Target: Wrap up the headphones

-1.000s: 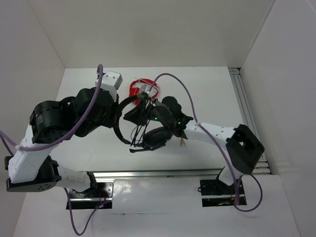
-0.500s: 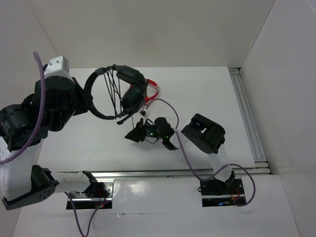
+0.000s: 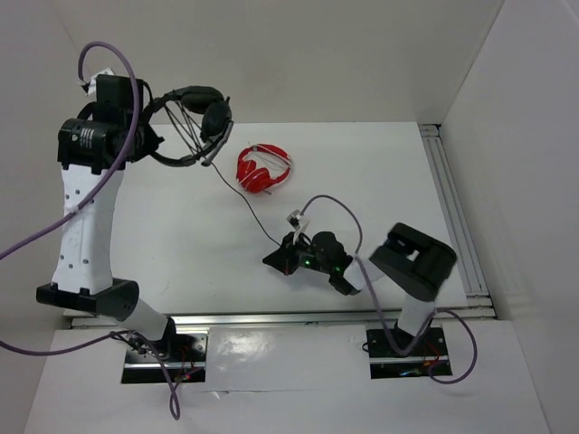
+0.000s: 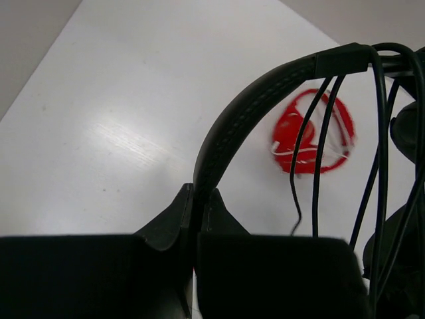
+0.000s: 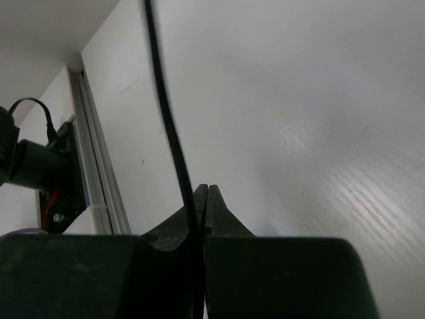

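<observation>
Over the white counter [image 3: 181, 235] we've swung the headphones [image 3: 194, 113] to the upper left, left jaws gripping the headband [image 4: 252, 93], right jaws just clamped on the cable [image 3: 249, 203], so winding can probably start.

Bright, even overhead light. Left wrist view: glare streaks the table [image 4: 126, 143] at nine o'clock, red headphones [image 4: 312, 133] blurred at two. Right wrist view: headphones cable [image 5: 170, 133] smeared at eleven.

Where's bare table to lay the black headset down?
Widest bare table lies between the red headphones and the side rail. A second patch sits between the left arm and the cable. Crowded along that cable down to the right gripper.
</observation>
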